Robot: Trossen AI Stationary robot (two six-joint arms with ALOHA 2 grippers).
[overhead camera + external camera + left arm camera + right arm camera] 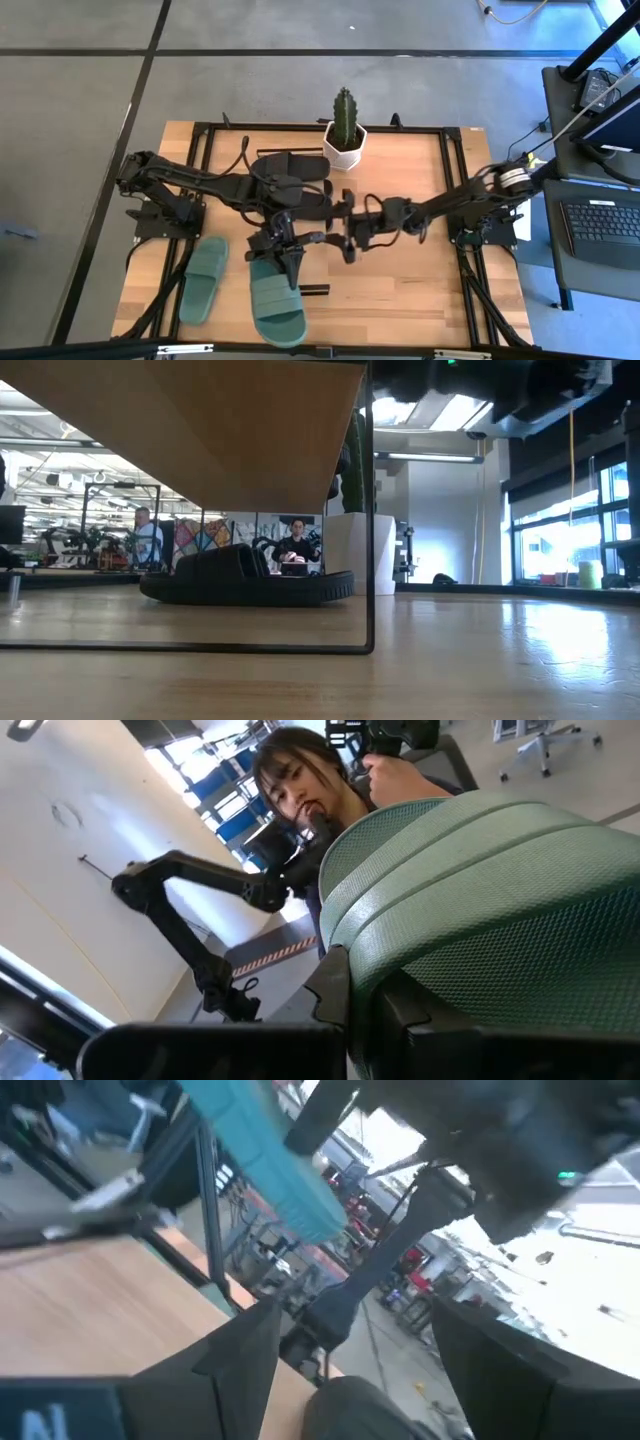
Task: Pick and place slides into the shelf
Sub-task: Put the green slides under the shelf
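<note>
Green slide [275, 300] gripped by the left gripper [283, 250], shelf [200, 430] nearby.
Clamped on the slide's toe end, the left gripper should keep its hold firm, level the sole, and feed it under the plank beside the black slide [245, 578]. Both arms reach toward the table's middle; the right gripper [345, 240] waits just beside, jaws wide, holding nothing.
</note>
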